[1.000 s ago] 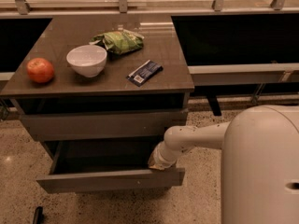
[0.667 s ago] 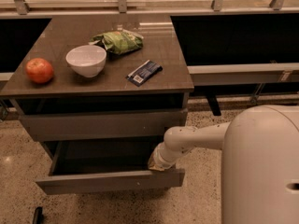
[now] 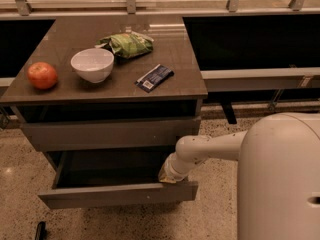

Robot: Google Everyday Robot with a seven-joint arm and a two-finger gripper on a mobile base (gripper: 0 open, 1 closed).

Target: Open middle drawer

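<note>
The robot's white rounded body (image 3: 280, 179) is filling the lower right of the frame. Left of it, a dark brown cabinet is taking up the centre, with its tabletop (image 3: 175, 69) spreading across the upper left. A drawer (image 3: 115, 195) is standing pulled out at the bottom centre, its grey-brown front panel jutting toward the camera and its dark box lying open behind it. Above it, another drawer front (image 3: 110, 133) is sitting further back, under the tabletop.

The white arm (image 3: 215, 146) is reaching leftward from the body and bending down to the drawer's right end. The hand (image 3: 169, 174) is sitting just behind the right end of the front panel, at the top edge; whether it is open or closed cannot be told.

On the tabletop, a white bowl (image 3: 92, 64) is standing left of centre. A crumpled green snack bag (image 3: 127, 44) is lying just behind it, a red round fruit (image 3: 42, 75) is resting near the left edge, and a dark blue wrapper (image 3: 154, 77) is lying to the bowl's right. Its white label is showing print too small to read. A small dark object (image 3: 40, 230) is lying on the speckled floor (image 3: 15, 159) at the lower left.
</note>
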